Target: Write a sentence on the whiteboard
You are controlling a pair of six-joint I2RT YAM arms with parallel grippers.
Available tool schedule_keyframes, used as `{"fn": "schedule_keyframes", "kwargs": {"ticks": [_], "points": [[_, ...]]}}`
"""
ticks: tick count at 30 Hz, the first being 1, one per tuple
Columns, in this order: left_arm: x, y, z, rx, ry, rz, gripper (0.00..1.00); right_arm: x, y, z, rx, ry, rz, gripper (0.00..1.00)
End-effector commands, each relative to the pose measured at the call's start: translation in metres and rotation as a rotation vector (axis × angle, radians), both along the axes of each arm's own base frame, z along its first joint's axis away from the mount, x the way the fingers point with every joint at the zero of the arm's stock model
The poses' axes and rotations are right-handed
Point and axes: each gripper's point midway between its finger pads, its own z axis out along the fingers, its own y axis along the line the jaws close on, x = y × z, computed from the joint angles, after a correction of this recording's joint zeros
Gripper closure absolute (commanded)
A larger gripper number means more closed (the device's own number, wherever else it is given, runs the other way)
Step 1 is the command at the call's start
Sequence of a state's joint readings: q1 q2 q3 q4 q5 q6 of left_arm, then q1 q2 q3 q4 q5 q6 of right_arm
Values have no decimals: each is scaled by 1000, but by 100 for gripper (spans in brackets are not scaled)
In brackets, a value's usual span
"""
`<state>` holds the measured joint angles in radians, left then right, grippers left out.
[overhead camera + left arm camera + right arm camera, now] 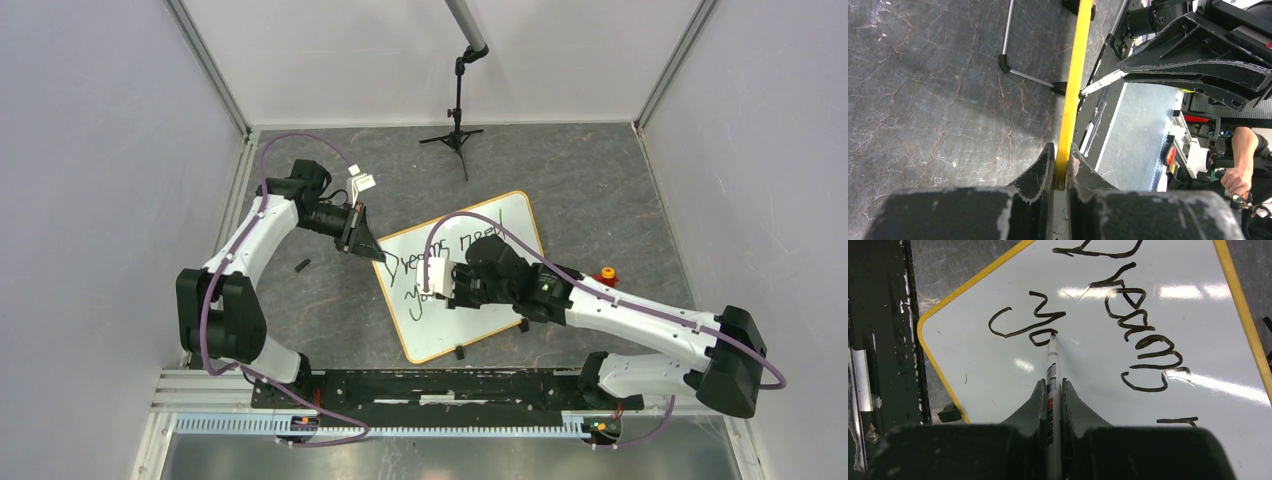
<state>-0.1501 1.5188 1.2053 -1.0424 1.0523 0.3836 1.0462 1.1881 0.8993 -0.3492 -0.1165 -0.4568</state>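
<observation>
The whiteboard lies tilted on the grey table, with a yellow-orange rim. The sentence on it reads "Dreams need" on the upper line and "yo" on the line below. My left gripper is shut on the board's rim at its left corner; the left wrist view shows the rim edge-on between my fingers. My right gripper is shut on a white marker. Its tip touches the "o" of "yo" on the board, beside "Dreams".
A black tripod stand stands at the back. A small red-orange toy sits right of the board, by my right arm. A small black piece lies left of the board. Black clips sit on the board's near edge.
</observation>
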Motion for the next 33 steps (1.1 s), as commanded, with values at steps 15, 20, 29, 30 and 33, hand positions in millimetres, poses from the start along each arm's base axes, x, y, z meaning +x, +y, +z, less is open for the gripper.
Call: {"fn": "schedule_keyframes", "kwargs": {"ticks": [15,20,29,30,33], "points": [[12,1,0,35,-62,-5,98,11,-11,7,26,-37,-60,100],[11,1,-1,37,-60,-4,98,12,-13,4,11,-41,-62,100],[12,1,-1,38,-61,-4,98,1,-25,-15,-24,7,-43,100],[12,1,-1,39,-60,-5,98,-4,-25,-20,-31,27,-25,100],[13,1,-3,41,-58,-6,98,-13,-26,-30,-51,65,8,100]]}}
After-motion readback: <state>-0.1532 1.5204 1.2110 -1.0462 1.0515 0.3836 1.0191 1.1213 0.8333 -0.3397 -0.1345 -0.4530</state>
